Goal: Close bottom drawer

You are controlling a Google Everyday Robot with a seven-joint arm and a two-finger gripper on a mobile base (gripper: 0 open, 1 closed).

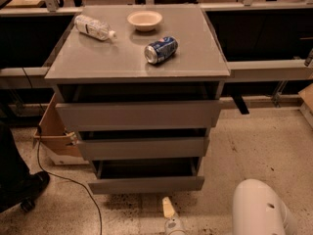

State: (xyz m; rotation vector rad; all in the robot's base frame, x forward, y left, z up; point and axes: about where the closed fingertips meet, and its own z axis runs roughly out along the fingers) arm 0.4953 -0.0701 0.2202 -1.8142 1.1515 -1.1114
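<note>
The bottom drawer (146, 184) is the lowest of three grey drawers in a small cabinet (137, 58). It stands pulled out, with its dark inside showing behind the slim front panel. The two drawers above it, middle (143, 148) and top (138, 114), also stick out a little. My gripper (169, 210) is low at the bottom edge of the view, just in front of the bottom drawer's front panel and a short way off it, pointing toward it. It holds nothing that I can see.
On the cabinet top lie a plastic bottle (94, 27), a cream bowl (145, 19) and a blue can (161, 49) on its side. A cardboard box (55, 133) stands left of the cabinet, with a black cable (63, 180) on the floor. My white arm housing (261, 209) fills the bottom right.
</note>
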